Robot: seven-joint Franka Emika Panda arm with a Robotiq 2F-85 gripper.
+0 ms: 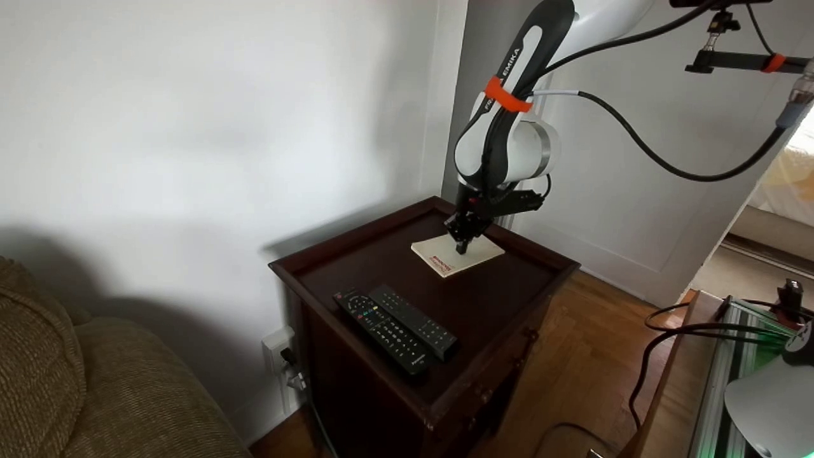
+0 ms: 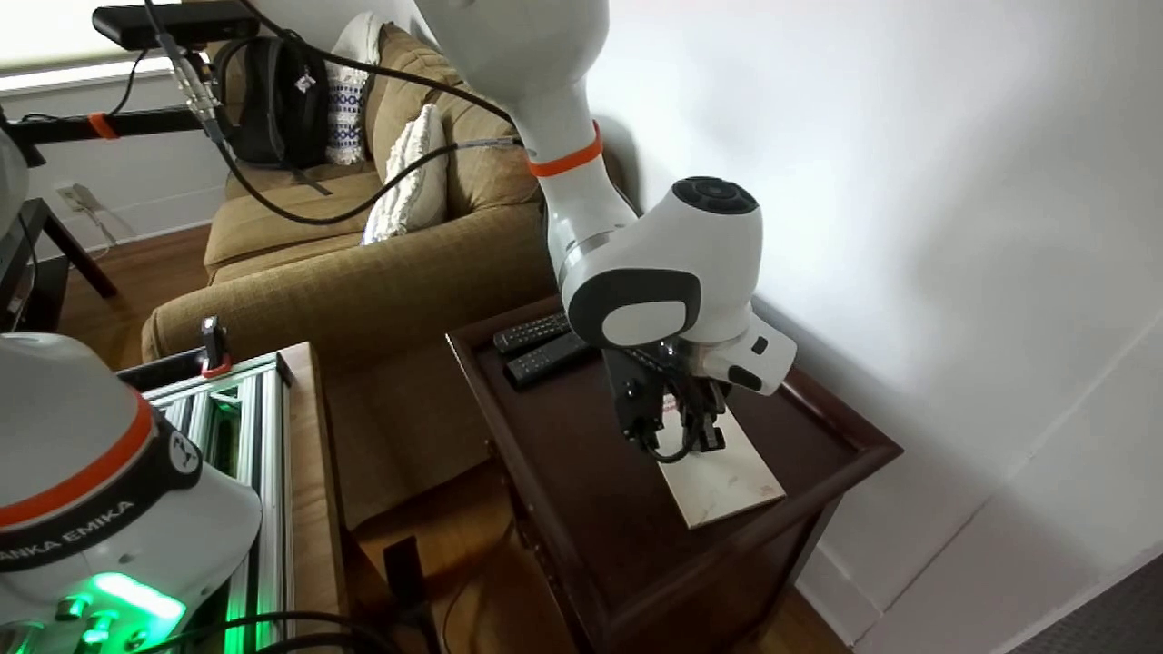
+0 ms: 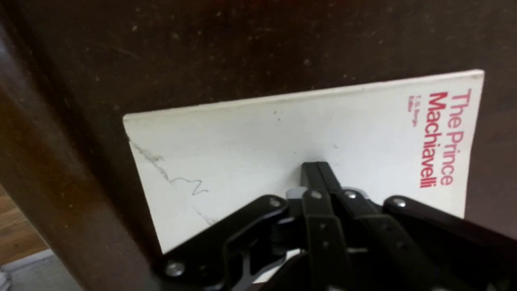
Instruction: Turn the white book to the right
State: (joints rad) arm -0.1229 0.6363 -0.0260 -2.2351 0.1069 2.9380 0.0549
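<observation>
Two remotes (image 1: pixel 381 334) on a dark nightstand (image 1: pixel 483 312), white book (image 3: pixel 278 149) apart, hand (image 3: pixel 320 171) over it, fingertips (image 3: pixel 311 174) together

Cream-white book (image 3: pixel 274 141) with red lettering (image 3: pixel 432 139), black claw (image 3: pixel 321 171), dark red-brown nightstand (image 1: pixel 489 302), black remotes (image 1: pixel 381 332)

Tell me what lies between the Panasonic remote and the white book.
In an exterior view, a second black remote lies beside the Panasonic remote, then dark tabletop reaches the white book.
</observation>
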